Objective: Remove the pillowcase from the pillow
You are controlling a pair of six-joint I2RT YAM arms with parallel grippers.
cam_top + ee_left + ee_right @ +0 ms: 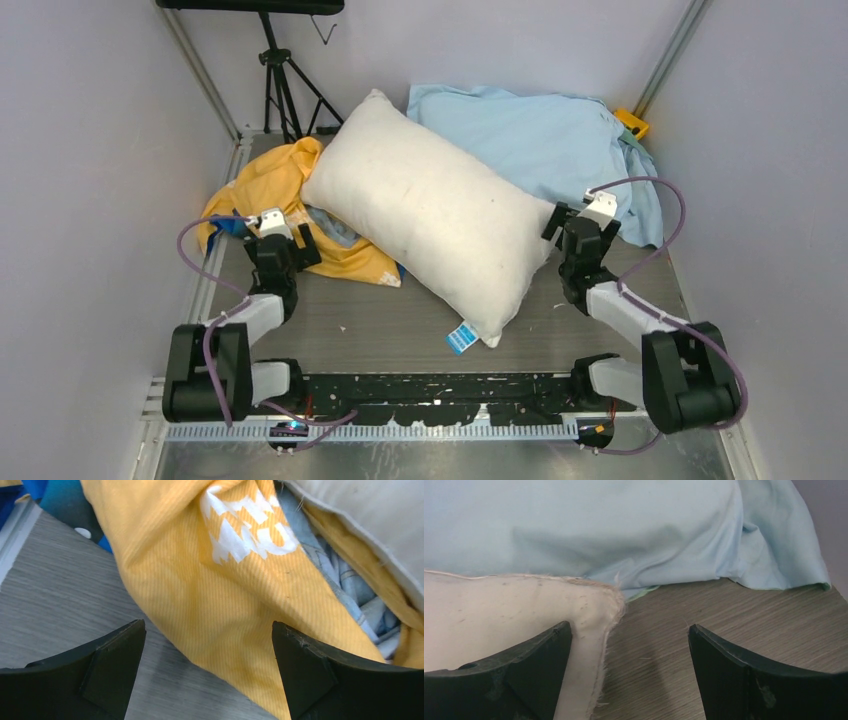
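Note:
The white pillow (430,215) lies bare and diagonal across the table, its blue tag (459,337) at the near corner. The orange-yellow pillowcase (270,190) lies crumpled at the left, partly under the pillow's left edge. In the left wrist view the pillowcase (225,595) shows its white printed mark (250,522). My left gripper (283,232) is open, its jaws wide over the pillowcase's near fold (209,630), holding nothing. My right gripper (570,222) is open and empty at the pillow's right corner (524,610); its left finger (539,665) is over the pillow's edge.
A pale light-blue cloth (540,140) lies bunched at the back right, also across the top of the right wrist view (624,530). A black tripod (285,75) stands at the back left. Grey walls close in both sides. A yellow object (632,122) sits at the back right corner.

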